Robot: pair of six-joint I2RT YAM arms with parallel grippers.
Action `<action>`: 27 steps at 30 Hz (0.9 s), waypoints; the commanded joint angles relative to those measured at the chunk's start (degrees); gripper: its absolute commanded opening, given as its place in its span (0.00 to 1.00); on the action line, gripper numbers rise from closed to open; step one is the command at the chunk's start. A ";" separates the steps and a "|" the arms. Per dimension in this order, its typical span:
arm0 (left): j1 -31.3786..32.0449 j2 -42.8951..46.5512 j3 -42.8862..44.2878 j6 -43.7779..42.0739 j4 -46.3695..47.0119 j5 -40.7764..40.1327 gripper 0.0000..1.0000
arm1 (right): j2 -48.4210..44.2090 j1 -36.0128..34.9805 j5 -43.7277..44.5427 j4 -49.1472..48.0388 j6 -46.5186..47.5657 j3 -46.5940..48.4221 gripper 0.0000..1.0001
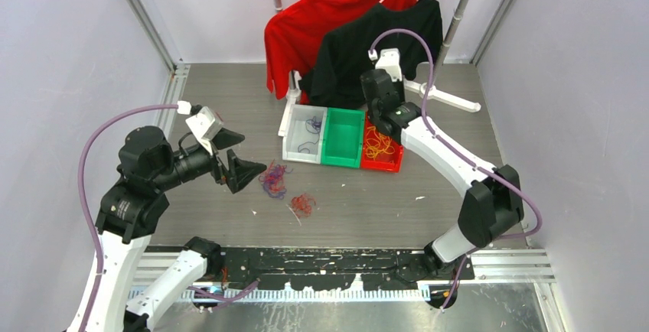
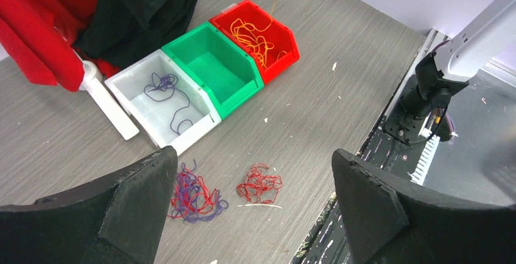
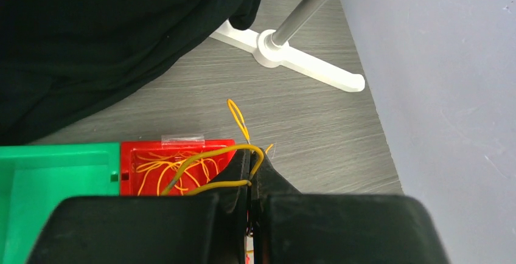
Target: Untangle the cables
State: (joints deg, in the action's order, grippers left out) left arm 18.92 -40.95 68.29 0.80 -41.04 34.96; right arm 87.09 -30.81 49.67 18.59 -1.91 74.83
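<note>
**Right Arm Pinched a Yellow Strand Over the Red Bin as the Left Hung Open**

Seen from above, the right gripper (image 1: 380, 120) hung over the red bin (image 1: 386, 166) at about 1 o'clock from the table's middle. Its fingers were pressed together on a yellow-orange strand (image 3: 210, 157) that looped up from the yellow-orange cables (image 1: 378, 148) lying in that bin. The left gripper (image 1: 242, 156), at 9 o'clock, stood with its fingers spread wide and nothing between them, raised above the table (image 1: 428, 194).

Just to its 3 o'clock side a mixed purple and red tangle (image 1: 274, 180) lay on the bare surface. A smaller dark red bunch (image 1: 303, 204) lay near it at 4 o'clock, apart from the tangle. Purple cables (image 1: 310, 129) rested in the white bin (image 1: 295, 154), which touched the green bin (image 1: 342, 137) in a row of three. A red shirt (image 1: 295, 26) and a black shirt (image 1: 360, 49) hung at 12 o'clock.
</note>
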 commanded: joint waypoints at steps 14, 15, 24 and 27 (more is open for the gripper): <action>0.16 -0.71 3.38 -2.36 -0.21 -0.77 0.98 | 10.20 0.48 -12.54 -3.33 -8.63 -6.24 0.01; 0.13 -0.71 3.31 -2.38 -0.19 -0.79 0.98 | 10.82 0.47 -13.77 -1.98 -9.31 -5.75 0.01; 0.20 0.37 2.65 -2.75 -0.21 -0.94 0.98 | 15.56 1.38 -17.11 8.14 -12.85 -1.11 0.01; 0.18 0.69 2.27 -3.08 -0.18 -1.00 0.98 | 15.84 2.19 -18.63 10.02 -12.66 -0.82 0.08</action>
State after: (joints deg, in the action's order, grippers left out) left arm 18.92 -41.32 70.04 -0.93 -42.33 34.37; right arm 103.66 -29.67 32.80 25.67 -13.26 71.85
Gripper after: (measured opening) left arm 0.979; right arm 0.053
